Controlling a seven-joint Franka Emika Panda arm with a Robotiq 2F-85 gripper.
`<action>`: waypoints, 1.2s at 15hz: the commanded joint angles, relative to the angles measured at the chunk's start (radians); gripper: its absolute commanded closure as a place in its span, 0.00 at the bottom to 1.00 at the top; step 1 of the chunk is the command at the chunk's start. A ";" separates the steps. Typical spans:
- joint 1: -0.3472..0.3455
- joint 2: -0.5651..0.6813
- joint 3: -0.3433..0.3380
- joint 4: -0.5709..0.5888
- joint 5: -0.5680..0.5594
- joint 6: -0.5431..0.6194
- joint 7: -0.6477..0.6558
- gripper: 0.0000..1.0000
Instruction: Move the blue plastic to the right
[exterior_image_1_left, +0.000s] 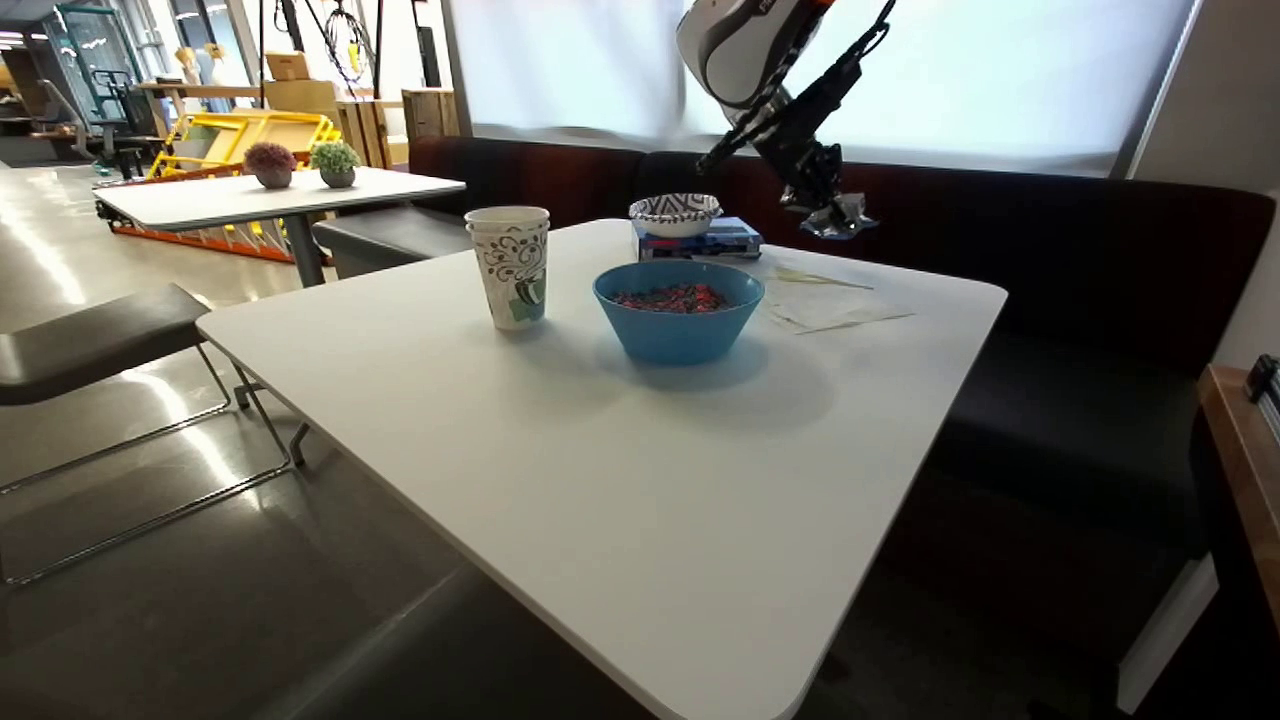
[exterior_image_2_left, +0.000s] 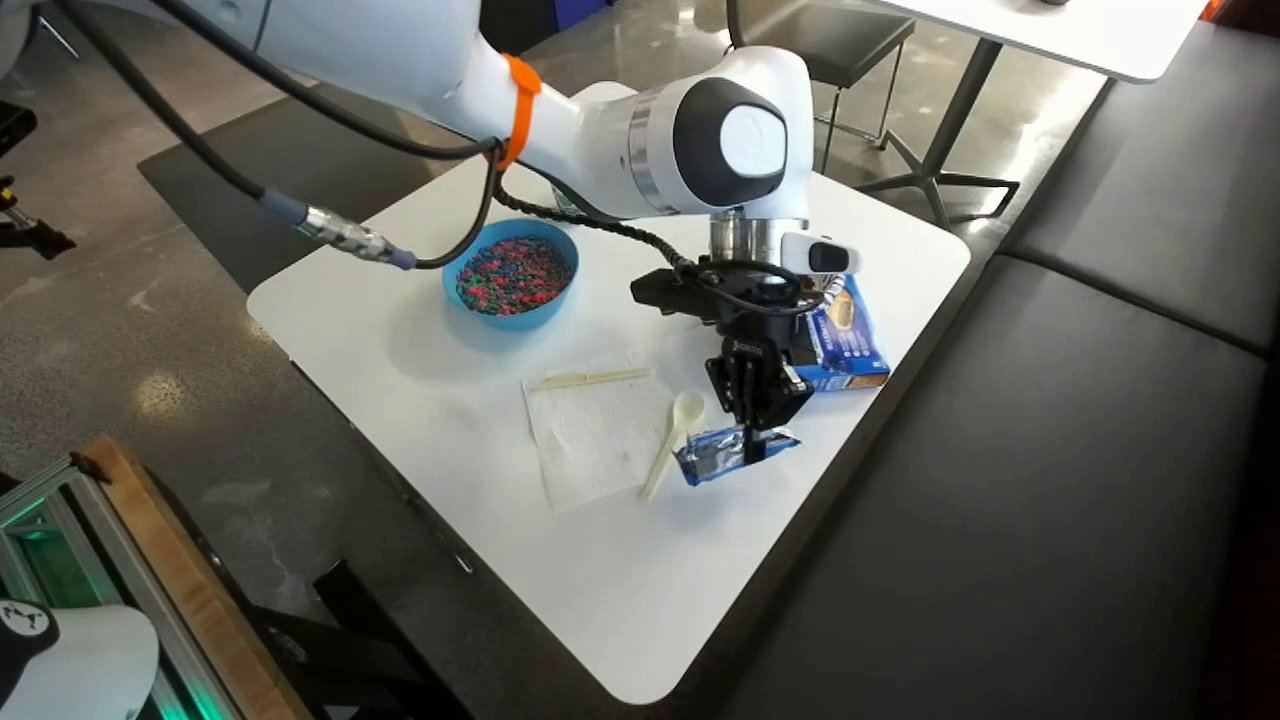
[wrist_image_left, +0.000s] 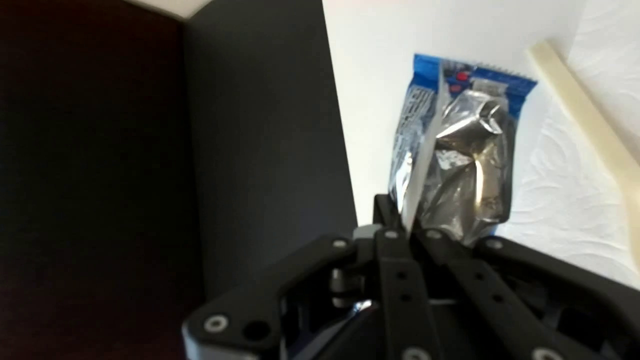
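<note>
The blue plastic is a crumpled blue and silver wrapper (exterior_image_2_left: 712, 456). My gripper (exterior_image_2_left: 755, 448) points down and is shut on it, and the wrapper sticks out on both sides of the fingers. In the wrist view the wrapper (wrist_image_left: 472, 155) extends away from the fingertips (wrist_image_left: 405, 220), which pinch a fold of it; the part below the fingers is mostly hidden. In an exterior view the wrapper (exterior_image_1_left: 848, 218) hangs from the gripper (exterior_image_1_left: 828, 205) above the far side of the table, apart from the surface.
A light-blue bowl (exterior_image_2_left: 520, 322) of coloured bits stands on the white table (exterior_image_1_left: 620, 480). Patterned cups (exterior_image_1_left: 515, 280) stand beside it. A patterned bowl (exterior_image_1_left: 672, 222) rests on a blue box (exterior_image_2_left: 850, 345). A napkin (exterior_image_2_left: 590, 450) and pale spoon (exterior_image_2_left: 660, 455) lie near the wrapper. A dark bench (exterior_image_2_left: 1050, 480) borders the table.
</note>
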 joint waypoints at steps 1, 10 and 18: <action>-0.030 0.042 0.026 0.037 0.010 0.038 -0.100 1.00; -0.047 -0.040 0.055 -0.048 0.012 0.088 -0.281 0.53; -0.040 -0.220 0.162 -0.212 0.088 0.033 -0.471 0.00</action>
